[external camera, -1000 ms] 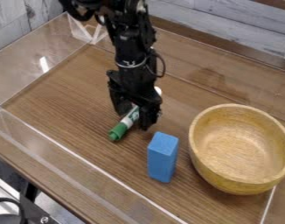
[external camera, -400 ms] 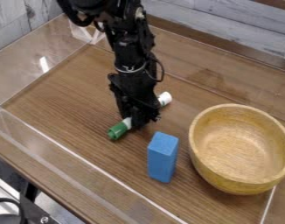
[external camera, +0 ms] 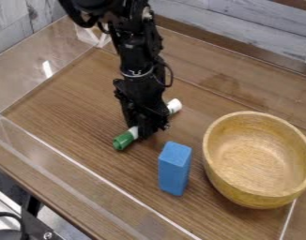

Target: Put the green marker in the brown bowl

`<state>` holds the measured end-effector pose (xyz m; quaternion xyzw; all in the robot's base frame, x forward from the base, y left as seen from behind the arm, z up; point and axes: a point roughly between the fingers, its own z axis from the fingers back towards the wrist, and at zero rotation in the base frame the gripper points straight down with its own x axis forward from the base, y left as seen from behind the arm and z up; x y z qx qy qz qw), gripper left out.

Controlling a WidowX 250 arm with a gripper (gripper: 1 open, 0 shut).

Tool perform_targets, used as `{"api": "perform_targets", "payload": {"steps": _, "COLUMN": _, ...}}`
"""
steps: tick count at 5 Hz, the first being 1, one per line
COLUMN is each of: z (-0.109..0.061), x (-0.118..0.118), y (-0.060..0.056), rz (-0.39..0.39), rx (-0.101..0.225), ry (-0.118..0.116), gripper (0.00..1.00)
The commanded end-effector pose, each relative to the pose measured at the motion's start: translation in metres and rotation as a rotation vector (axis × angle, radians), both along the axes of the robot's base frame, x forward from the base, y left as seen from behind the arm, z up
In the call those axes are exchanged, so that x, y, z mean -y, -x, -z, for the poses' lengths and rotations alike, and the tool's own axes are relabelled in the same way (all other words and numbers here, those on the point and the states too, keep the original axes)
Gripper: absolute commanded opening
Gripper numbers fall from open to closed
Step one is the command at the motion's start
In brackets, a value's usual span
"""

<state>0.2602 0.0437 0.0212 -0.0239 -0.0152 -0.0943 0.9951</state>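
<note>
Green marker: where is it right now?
The green marker lies on the wooden table left of centre, clamped in the gripper, left of the blue block.

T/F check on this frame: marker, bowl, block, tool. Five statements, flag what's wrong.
1. The tool is shut on the green marker. True.
2. The marker is already in the brown bowl. False: it lies on the table, left of the bowl.
3. The bowl holds nothing. True.
4. The blue block lies flat inside the bowl. False: it stands on the table beside the bowl.
5. The tool points down. True.
</note>
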Motion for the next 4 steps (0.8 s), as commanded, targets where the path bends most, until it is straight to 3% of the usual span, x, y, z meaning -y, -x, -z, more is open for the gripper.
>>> {"api": "perform_targets", "payload": {"steps": 1, "z": -0.022, "x": -0.005, "y": -0.010, "rz": -0.015, "rx": 0.058, "ry": -0.019, "gripper": 0.00}}
{"api": "perform_targets", "payload": {"steps": 4, "z": -0.042, "x": -0.004, "y": -0.007, "rz": -0.027, "rx": 0.039, "ry": -0.047, "gripper": 0.00}}
